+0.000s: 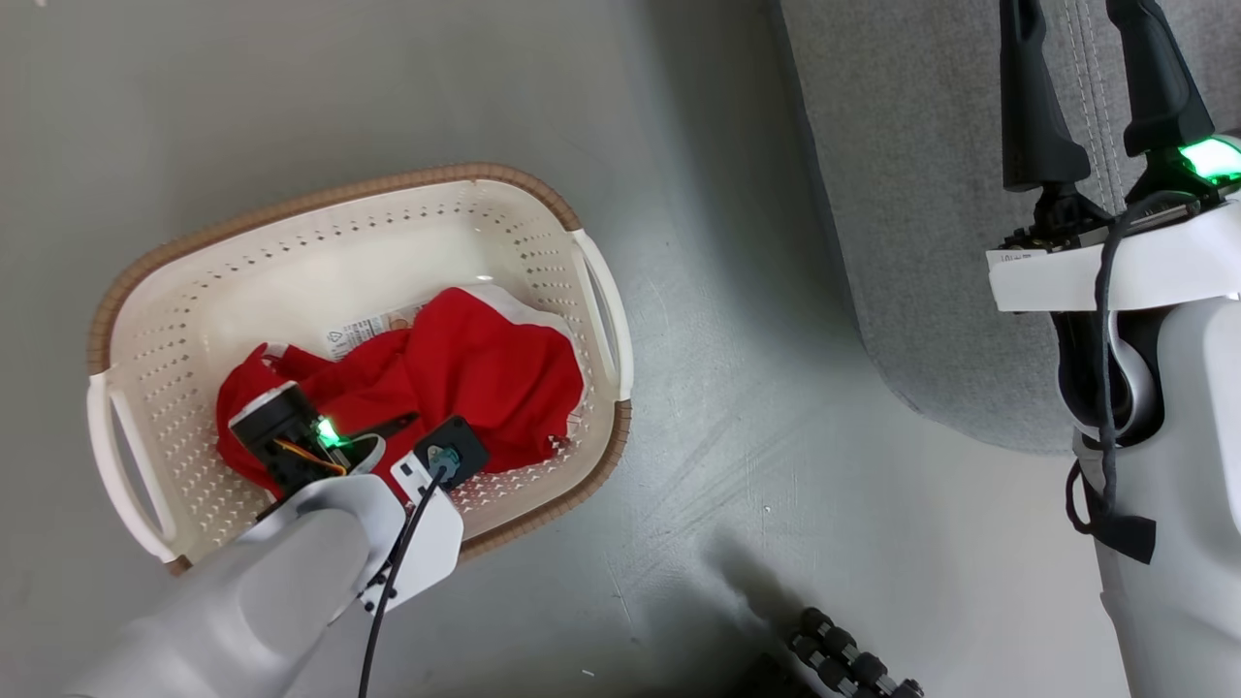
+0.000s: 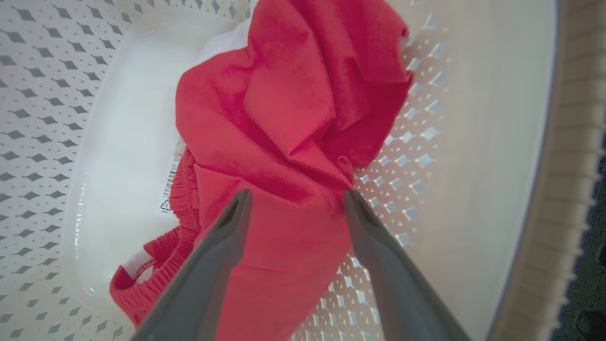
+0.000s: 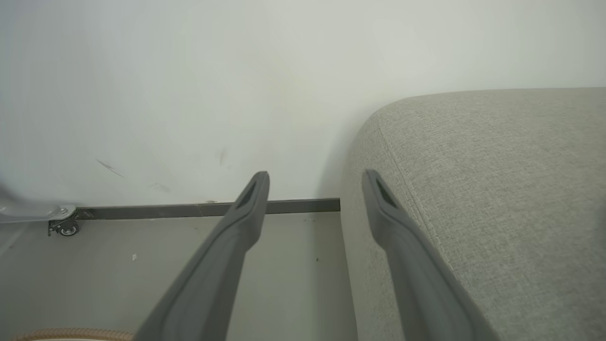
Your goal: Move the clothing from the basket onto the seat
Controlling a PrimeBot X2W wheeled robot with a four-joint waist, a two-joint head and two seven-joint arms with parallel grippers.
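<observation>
Clothing (image 2: 284, 118), judged soft, light and limp, lies bunched toward 5 o'clock in the basket (image 1: 291, 252), left gripper (image 2: 297, 199) spread astride a raised fold, the likeliest pinch point, right gripper (image 3: 317, 180) spread, empty, beside the seat (image 3: 497, 189).

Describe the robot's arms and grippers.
Both arms wear smooth pale shells: left arm, right arm. The left gripper and right gripper each have two long, tapering dark grey fingers, slotted near the tips. A green light glows at each wrist, and a black cable runs along each forearm.
</observation>
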